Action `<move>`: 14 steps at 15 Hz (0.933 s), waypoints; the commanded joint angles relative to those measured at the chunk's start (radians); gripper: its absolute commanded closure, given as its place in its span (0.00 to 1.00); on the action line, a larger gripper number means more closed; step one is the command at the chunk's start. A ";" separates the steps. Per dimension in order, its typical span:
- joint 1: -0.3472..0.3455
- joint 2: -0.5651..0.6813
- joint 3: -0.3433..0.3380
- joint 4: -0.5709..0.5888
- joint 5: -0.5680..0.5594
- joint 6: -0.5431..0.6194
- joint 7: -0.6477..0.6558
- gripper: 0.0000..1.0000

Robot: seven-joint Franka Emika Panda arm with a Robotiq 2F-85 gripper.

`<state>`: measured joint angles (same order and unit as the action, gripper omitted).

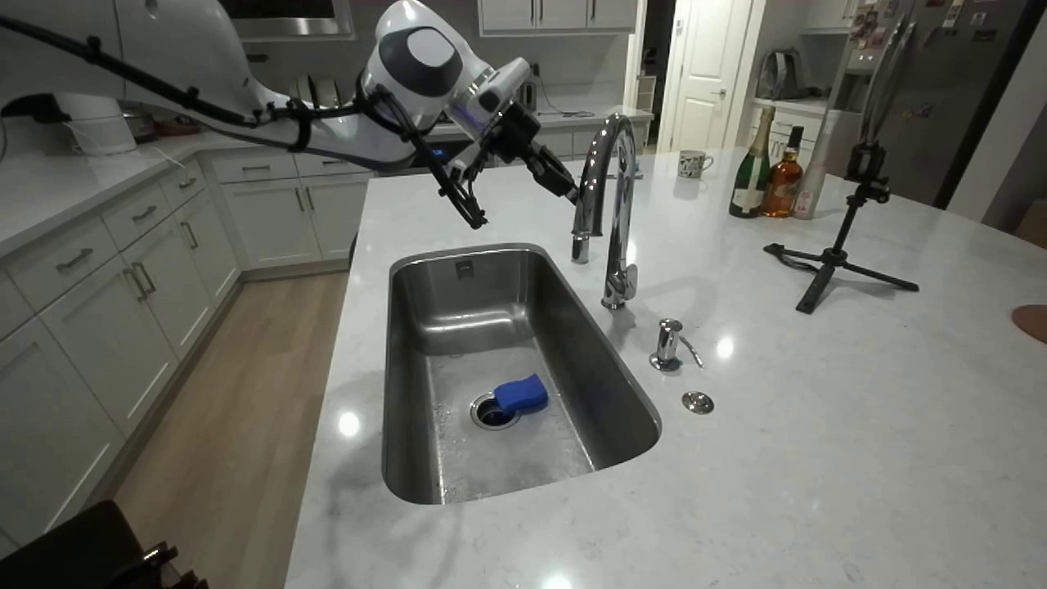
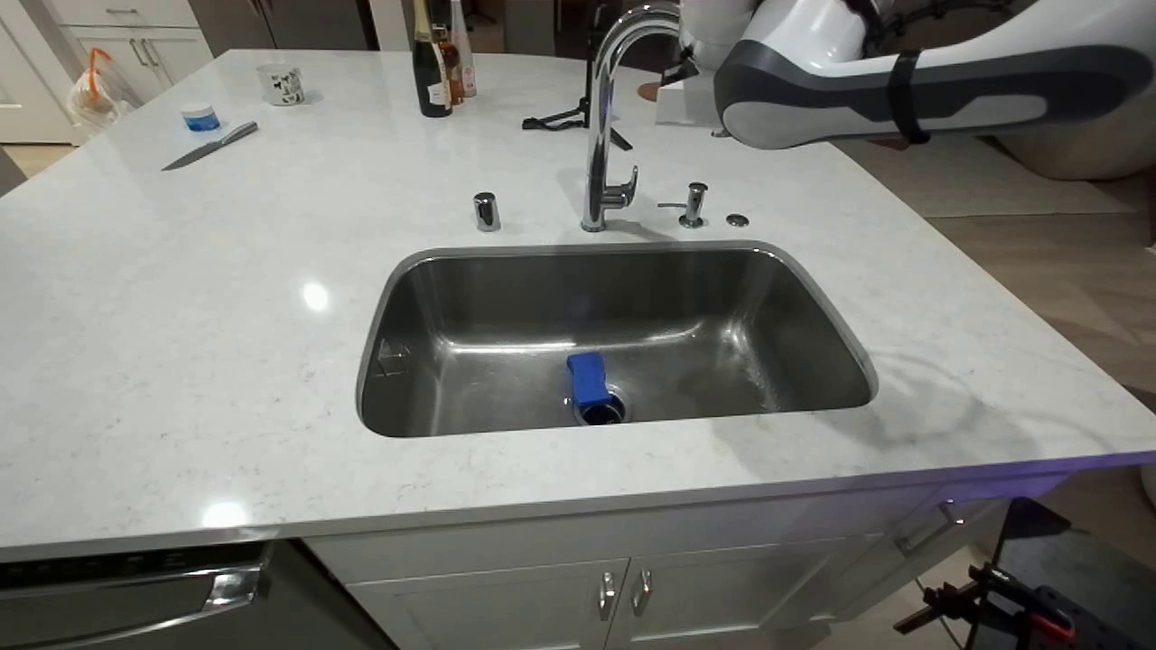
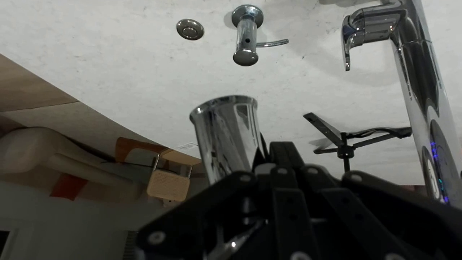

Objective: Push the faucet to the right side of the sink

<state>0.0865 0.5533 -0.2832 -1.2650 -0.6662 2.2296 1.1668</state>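
End effector (image 3: 284, 147) seemingly closed, wrist view

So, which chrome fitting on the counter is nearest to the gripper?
The tall, arched faucet: its spout is beside the gripper; the other fittings sit lower, farther away.

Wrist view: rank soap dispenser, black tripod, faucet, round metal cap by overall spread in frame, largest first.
1. Faucet, clearly, even cut off by the frame
2. Black tripod, thin but wide
3. Soap dispenser
4. Round metal cap
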 commanded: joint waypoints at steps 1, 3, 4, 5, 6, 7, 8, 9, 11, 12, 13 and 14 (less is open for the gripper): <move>-0.021 -0.060 -0.006 -0.059 -0.007 -0.016 0.019 1.00; -0.030 -0.064 -0.009 -0.066 -0.002 -0.005 0.018 1.00; -0.034 -0.065 -0.011 -0.067 -0.001 -0.001 0.017 1.00; -0.038 -0.066 -0.012 -0.070 0.000 0.005 0.017 1.00; -0.042 -0.067 -0.014 -0.072 0.002 0.011 0.016 1.00; -0.044 -0.069 -0.016 -0.075 0.003 0.017 0.018 1.00; -0.047 -0.070 -0.017 -0.077 0.006 0.021 0.017 1.00; -0.050 -0.072 -0.018 -0.080 0.009 0.026 0.017 1.00; -0.055 -0.073 -0.020 -0.083 0.015 0.034 0.016 1.00; -0.059 -0.076 -0.021 -0.086 0.019 0.036 0.015 1.00; -0.063 -0.077 -0.023 -0.087 0.021 0.036 0.016 1.00; -0.067 -0.079 -0.024 -0.090 0.023 0.036 0.015 1.00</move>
<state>0.0321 0.5528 -0.2845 -1.2759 -0.6402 2.2942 1.1669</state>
